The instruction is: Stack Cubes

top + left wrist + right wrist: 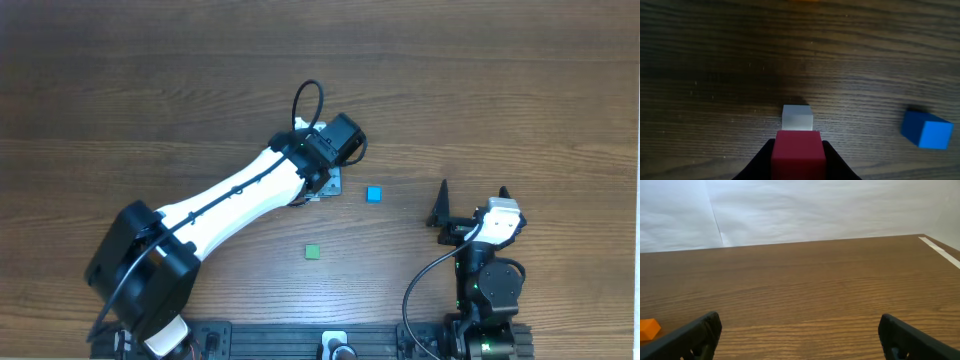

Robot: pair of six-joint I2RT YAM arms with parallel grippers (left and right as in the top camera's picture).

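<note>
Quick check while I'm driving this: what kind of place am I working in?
Probably a lab or test bench rather than a home: a wood-grain table, small coloured blocks like the blue cube and green cube, and a plain white backdrop behind the table.

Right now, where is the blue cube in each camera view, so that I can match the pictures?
Top view: the blue cube lies near the middle, just right of the left gripper.
Left wrist view: the blue cube sits at the right edge, apart from the red cube in that gripper.
Right wrist view: not in it.
Shared landmark: the left gripper.
</note>
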